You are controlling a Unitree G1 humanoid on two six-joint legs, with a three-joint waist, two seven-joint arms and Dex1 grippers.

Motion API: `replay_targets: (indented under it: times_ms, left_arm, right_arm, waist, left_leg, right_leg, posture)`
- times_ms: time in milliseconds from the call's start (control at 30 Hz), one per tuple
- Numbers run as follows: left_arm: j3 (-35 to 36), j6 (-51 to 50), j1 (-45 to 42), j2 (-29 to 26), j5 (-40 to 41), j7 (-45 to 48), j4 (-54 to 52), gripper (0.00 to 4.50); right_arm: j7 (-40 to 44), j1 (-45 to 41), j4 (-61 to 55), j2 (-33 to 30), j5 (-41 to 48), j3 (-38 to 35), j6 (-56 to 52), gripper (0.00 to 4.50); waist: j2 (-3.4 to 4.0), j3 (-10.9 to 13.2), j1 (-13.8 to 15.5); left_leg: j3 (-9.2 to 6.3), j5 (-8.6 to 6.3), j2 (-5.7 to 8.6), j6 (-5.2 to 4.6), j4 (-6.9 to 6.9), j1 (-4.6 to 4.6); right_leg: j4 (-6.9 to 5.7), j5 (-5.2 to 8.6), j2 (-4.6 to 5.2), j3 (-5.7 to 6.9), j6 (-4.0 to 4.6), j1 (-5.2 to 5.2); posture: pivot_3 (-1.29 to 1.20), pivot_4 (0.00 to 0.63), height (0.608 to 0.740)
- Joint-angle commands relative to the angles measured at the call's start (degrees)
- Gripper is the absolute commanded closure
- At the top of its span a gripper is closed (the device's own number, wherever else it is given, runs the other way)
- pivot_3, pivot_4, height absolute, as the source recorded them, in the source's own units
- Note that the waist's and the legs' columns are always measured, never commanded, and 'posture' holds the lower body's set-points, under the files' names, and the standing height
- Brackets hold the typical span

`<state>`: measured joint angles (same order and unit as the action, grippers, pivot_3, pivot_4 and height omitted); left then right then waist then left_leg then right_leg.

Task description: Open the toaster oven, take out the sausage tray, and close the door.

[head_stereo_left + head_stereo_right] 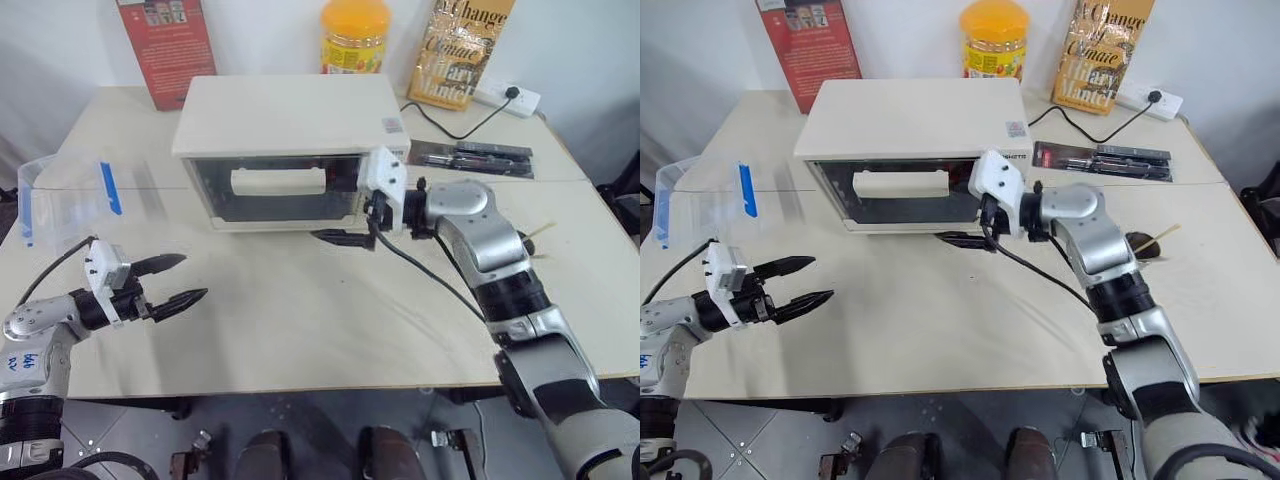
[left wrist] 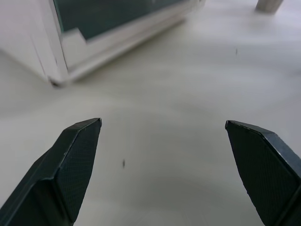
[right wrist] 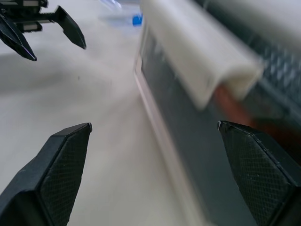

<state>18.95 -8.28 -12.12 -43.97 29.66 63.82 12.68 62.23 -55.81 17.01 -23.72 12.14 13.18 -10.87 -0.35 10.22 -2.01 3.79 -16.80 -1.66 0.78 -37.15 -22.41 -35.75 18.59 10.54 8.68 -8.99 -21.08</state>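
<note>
Behind oven [image 1: 290, 115] — juice jug [image 1: 355, 38], books [image 1: 165, 45]

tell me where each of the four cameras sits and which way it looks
Left eye: on the head, looking down at the table and toaster oven; both arms show.
Right eye: beside it, same scene.
Left wrist: looks along the open left gripper across the table toward the oven's front corner.
Right wrist: looks along the open right gripper beside the door, under its handle.
Shared: the right wrist view also catches the left gripper.
</note>
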Motion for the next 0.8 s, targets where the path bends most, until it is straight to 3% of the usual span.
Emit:
replay_targets:
  times_ms: [33,333,600,800]
  left_arm:
    - [4.6,-3.4,0.8,-0.3,4.4,-1.7,-4.3,0.01]
    - [11.9,-10.0,2.6,-5.9,7.3,-2.2,-5.3,0.01]
    - [13.0,-10.7,-2.8,-9.9,9.0,4.5,1.7,2.37]
    - [8.6,-9.9,-12.5,-9.5,7.6,10.5,8.9,4.25]
  right_arm:
    - [2.7,-1.8,-1.5,1.0,1.2,-0.8,2.8,0.00]
    - [8.6,6.5,-17.0,-1.7,3.9,1.5,-4.5,0.00]
    - [7.6,10.2,-19.3,-1.6,2.1,3.1,-4.6,0.00]
    - [5.8,13.0,-21.6,-1.8,1.4,3.4,-5.5,0.00]
  waist:
    - [-0.04,0.0,-0.1]
    - [-0.12,0.1,-0.9]
    - [-0.14,0.1,-0.9]
    - [-0.17,0.1,-0.9]
  left_leg:
    - [0.00,-0.01,0.00,0.01,0.01,0.00]
    - [0.11,-0.04,-0.05,0.07,0.06,-0.04]
    - [0.24,-0.06,-0.07,0.10,0.07,-0.04]
    - [0.25,-0.06,-0.07,0.10,0.05,-0.04]
  right_leg:
    - [-0.01,0.00,0.00,0.00,0.00,-0.01]
    - [-0.12,0.00,-0.01,0.01,0.00,-0.21]
    - [-0.13,0.00,-0.02,-0.02,0.00,-0.30]
    - [-0.15,0.00,-0.02,-0.01,0.00,-0.30]
  posture:
    - [0.00,0.150,0.740]
    - [0.00,0.150,0.740]
    - [0.00,0.150,0.740]
    - [0.00,0.150,0.740]
